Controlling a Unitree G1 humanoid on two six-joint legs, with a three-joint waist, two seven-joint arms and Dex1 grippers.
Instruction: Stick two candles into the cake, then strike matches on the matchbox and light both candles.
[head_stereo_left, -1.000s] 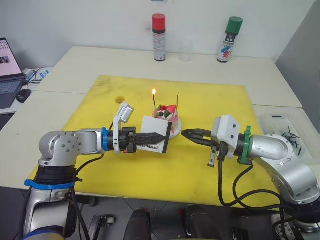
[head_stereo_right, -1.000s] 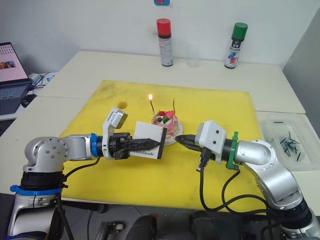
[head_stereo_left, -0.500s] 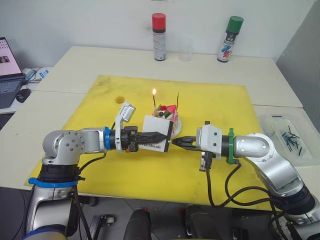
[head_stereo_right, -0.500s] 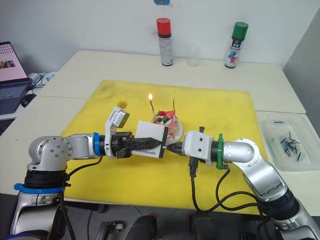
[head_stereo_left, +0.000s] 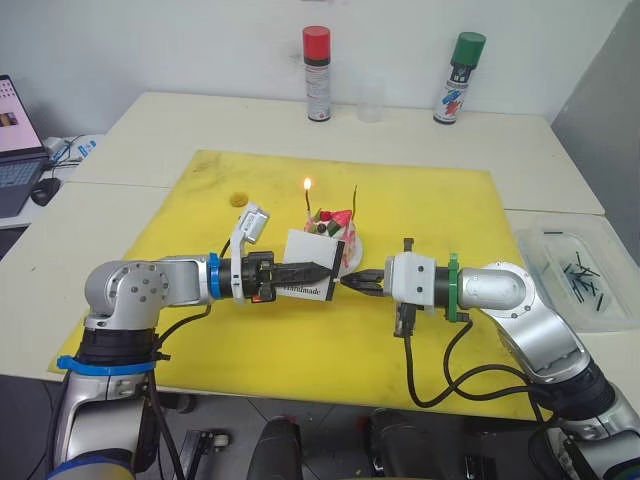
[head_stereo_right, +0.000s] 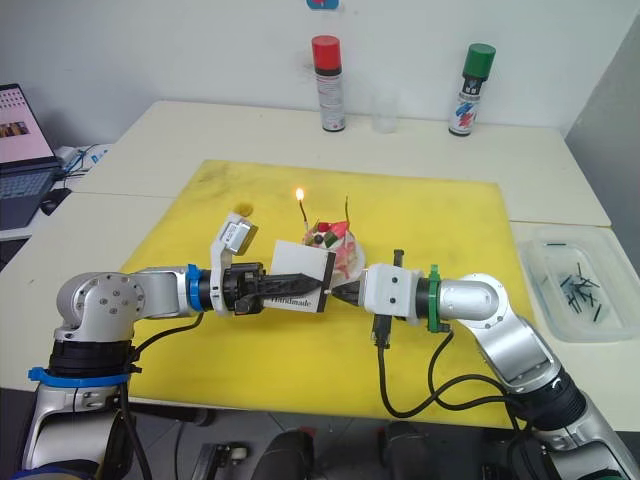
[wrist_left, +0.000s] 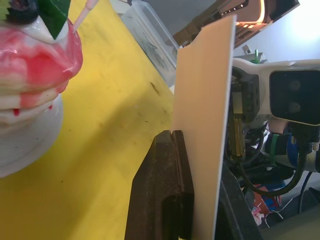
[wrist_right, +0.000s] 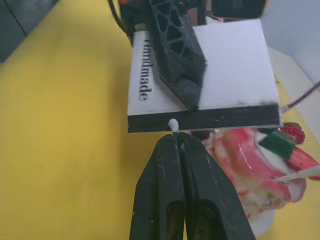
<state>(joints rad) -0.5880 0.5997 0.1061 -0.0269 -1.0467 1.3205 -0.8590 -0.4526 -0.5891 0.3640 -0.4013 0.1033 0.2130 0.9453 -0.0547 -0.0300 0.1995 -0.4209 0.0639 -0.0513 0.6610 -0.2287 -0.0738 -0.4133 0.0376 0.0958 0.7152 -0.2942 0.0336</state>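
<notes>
The pink-and-white cake (head_stereo_left: 337, 232) sits on a small white plate (head_stereo_left: 352, 260) on the yellow mat. Two candles stand in it: one (head_stereo_left: 308, 200) burns with a small flame, the other (head_stereo_left: 355, 200) is unlit. My left gripper (head_stereo_left: 322, 272) is shut on the white matchbox (head_stereo_left: 308, 278), held upright just in front of the cake. My right gripper (wrist_right: 176, 141) is shut on a match (wrist_right: 173, 124). The match's pale head touches the black striking strip (wrist_right: 210, 118) along the box's edge.
The yellow mat (head_stereo_left: 430, 215) covers the table's middle. A red-capped spray can (head_stereo_left: 317, 75), a clear cup (head_stereo_left: 371, 98) and a green-capped can (head_stereo_left: 459, 65) stand at the back. A clear bin (head_stereo_left: 575, 272) with dark matches lies at the right. A laptop (head_stereo_left: 15, 140) is far left.
My right gripper has moved down and a little left with the match, from close by to the matchbox's edge. The left gripper with the box has hardly moved.
</notes>
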